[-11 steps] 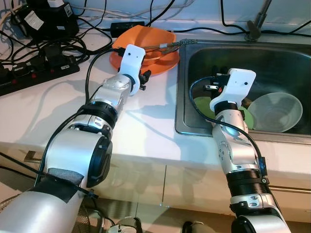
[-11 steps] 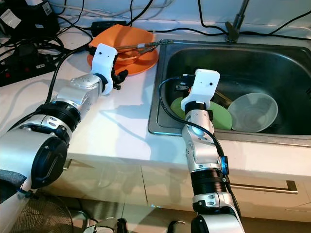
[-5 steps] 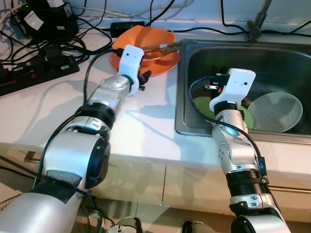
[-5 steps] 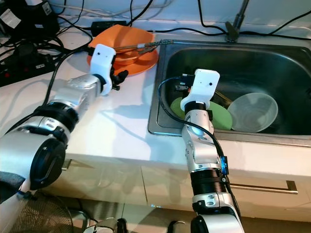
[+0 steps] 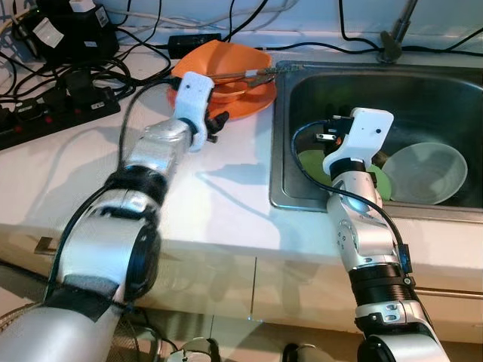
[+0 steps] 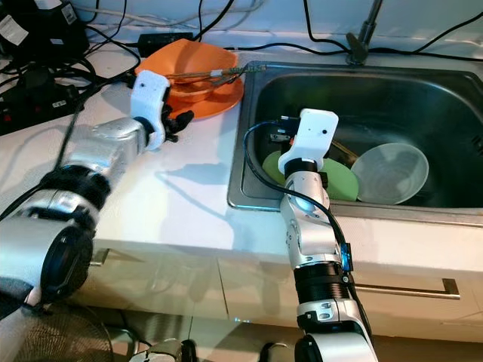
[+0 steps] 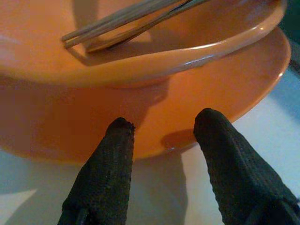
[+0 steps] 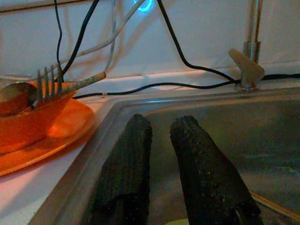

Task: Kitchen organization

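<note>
At the tabletop's back edge beside the sink (image 5: 281,197), we had the left end effector (image 7: 161,140), fingers spread, at the orange plate (image 7: 225,89) under the orange bowl (image 7: 140,51), judging that one finger should slide under the rim.

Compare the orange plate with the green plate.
The orange plate sits on the counter; the green plate lies in the sink. The orange plate carries an orange bowl with cutlery; the green plate carries nothing visible and is partly hidden by the right arm. Both are round.
</note>
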Controlling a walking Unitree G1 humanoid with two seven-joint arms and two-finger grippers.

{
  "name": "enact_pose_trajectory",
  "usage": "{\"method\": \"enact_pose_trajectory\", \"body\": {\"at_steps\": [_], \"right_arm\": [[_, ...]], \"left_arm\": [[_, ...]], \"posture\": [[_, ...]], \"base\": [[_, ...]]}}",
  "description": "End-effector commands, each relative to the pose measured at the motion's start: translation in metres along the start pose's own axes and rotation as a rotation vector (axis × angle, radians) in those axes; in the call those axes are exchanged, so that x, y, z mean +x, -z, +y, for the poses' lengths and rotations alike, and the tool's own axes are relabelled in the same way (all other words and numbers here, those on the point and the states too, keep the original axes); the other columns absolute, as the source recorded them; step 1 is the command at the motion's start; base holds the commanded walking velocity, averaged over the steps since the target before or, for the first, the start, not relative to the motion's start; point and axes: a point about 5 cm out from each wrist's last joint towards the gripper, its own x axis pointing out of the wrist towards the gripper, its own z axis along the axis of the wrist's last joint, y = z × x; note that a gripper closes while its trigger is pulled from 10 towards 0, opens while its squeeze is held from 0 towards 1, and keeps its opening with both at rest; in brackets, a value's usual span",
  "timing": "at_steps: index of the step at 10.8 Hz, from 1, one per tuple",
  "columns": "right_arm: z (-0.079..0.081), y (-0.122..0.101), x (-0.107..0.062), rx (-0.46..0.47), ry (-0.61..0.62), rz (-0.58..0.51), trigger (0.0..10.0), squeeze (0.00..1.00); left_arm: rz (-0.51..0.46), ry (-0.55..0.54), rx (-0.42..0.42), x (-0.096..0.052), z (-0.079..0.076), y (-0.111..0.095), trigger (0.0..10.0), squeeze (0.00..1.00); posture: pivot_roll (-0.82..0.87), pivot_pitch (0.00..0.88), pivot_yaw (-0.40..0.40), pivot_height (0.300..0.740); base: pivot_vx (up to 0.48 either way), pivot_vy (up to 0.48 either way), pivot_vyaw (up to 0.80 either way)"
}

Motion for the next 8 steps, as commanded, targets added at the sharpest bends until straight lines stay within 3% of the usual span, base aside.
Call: {"method": "enact_pose_trajectory", "body": {"at_steps": [1, 5, 6, 8], "right_arm": [[0.004, -0.001, 0.002, 0.007, -0.012, 0.002, 10.0, 0.00], [0.006, 0.003, 0.002, 0.015, -0.015, 0.011, 10.0, 0.00], [0.007, 0.002, 0.003, 0.018, -0.018, 0.009, 10.0, 0.00], [0.006, 0.003, 0.002, 0.018, -0.015, 0.007, 10.0, 0.00]], "left_arm": [[0.095, 0.001, -0.013, -0.005, 0.005, 0.022, 10.0, 0.00], [0.052, 0.005, 0.002, -0.025, 0.002, 0.016, 10.0, 0.00], [-0.042, -0.034, 0.043, -0.030, 0.000, -0.003, 10.0, 0.00], [-0.101, -0.045, 0.055, -0.032, -0.006, -0.023, 10.0, 0.00]], "posture": [[0.09, 0.103, 0.049, 0.740], [0.11, 0.102, 0.048, 0.740], [0.11, 0.101, 0.051, 0.740], [0.10, 0.097, 0.054, 0.740]], "base": [[0.000, 0.000, 0.00], [0.000, 0.000, 0.00], [0.000, 0.000, 0.00], [0.000, 0.000, 0.00]]}}
